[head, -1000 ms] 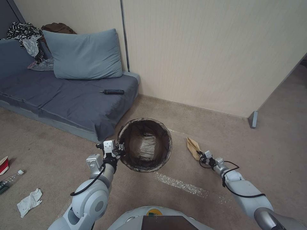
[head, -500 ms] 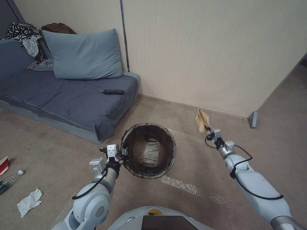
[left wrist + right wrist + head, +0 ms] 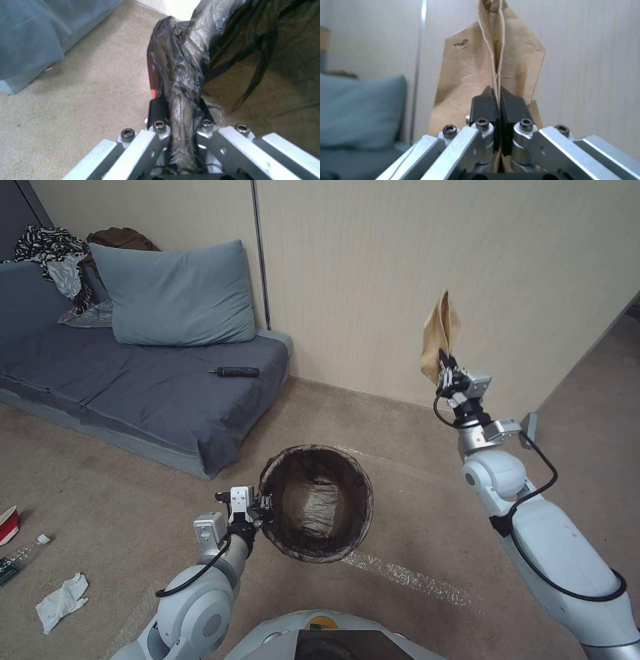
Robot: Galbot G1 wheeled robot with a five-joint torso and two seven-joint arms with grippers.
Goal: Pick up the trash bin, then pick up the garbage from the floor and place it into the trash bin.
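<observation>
The left claw [image 3: 265,506] is clamped on the left rim of the trash bin [image 3: 317,503], holding it low over the carpet [image 3: 413,493], mouth tipped up and open. The dark bag liner [image 3: 181,82] is bunched into a thick twist between the black pads, and it hides the bin's own wall almost entirely; just a sliver of red shows beside the liner, and what that belongs to is hard to say. Inside, the bin's pale bottom shines dimly through the liner.

Up on the right, the right claw [image 3: 445,369] is high in front of the wall [image 3: 373,280], pinched tight on the lower edge of the tan folded paper [image 3: 440,333]. The paper stands upright above the pads, creased down its middle, with a small tear near one side; its top is cut off in the wrist view.

Over by the left edge of the floor lies more litter: a crumpled white tissue [image 3: 61,601], a small clear bottle [image 3: 20,560] half out of frame, and a red-and-white cup [image 3: 7,525] cut off by the edge. A dark tool [image 3: 233,372] rests on the blue sofa [image 3: 133,387].
</observation>
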